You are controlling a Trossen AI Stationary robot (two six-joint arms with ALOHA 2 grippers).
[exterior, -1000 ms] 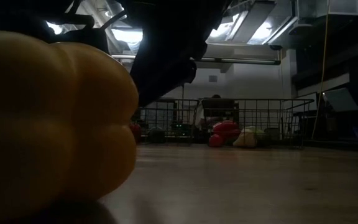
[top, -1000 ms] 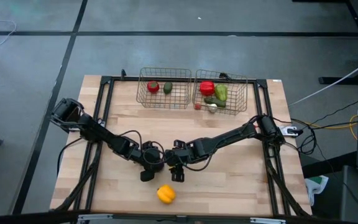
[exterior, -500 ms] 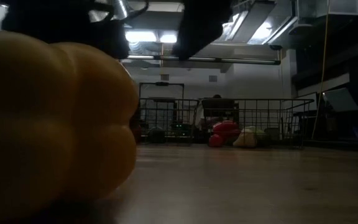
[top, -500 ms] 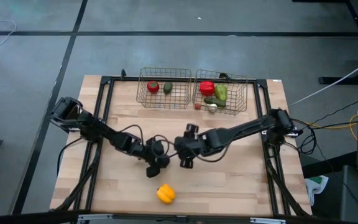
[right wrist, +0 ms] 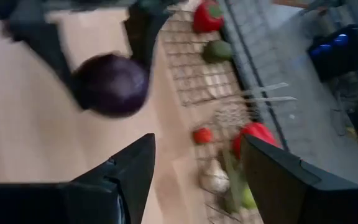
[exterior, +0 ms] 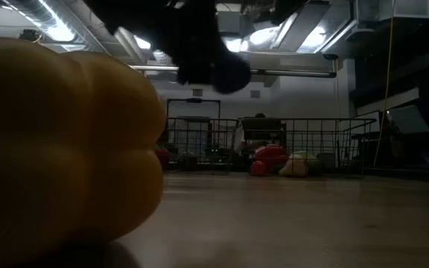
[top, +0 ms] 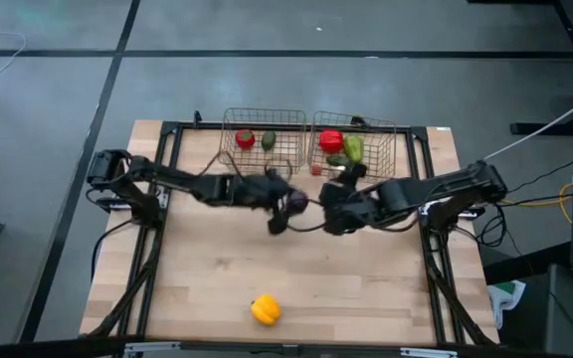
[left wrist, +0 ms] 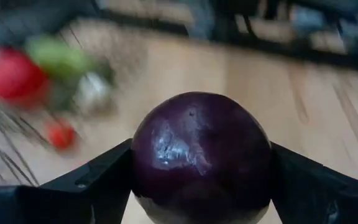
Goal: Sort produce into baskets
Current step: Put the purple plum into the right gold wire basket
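My left gripper (top: 286,205) is shut on a purple ball (top: 295,202) above the middle of the table, in front of the two wire baskets. The left basket (top: 264,161) holds a red tomato (top: 245,138) and a green piece (top: 268,140). The right basket (top: 394,149) holds a red pepper (top: 331,140) and green pieces (top: 352,149). My right gripper (top: 330,213) is open and empty, just right of the ball. A yellow pepper (top: 265,310) rests on the table near the front edge. My left gripper pinches the purple ball between its two fingers, one on each of its opposite sides (left wrist: 143,163). The fingers (left wrist: 98,180) come at it from the table's left. The ball is lifted clear of the table and shows high up in the low view (exterior: 226,73).
A tiny red piece (top: 316,169) and a white piece (top: 338,173) lie at the right basket's near left corner. The black frame rails (top: 167,149) run along the table's sides. The yellow pepper fills the left of the low view (exterior: 58,149).
My left gripper has risen and gone toward the far edge and the right, toward the baskets, carrying the purple ball clear of the table. My right gripper has drawn back toward the right and far side. The yellow pepper has stayed where it was.
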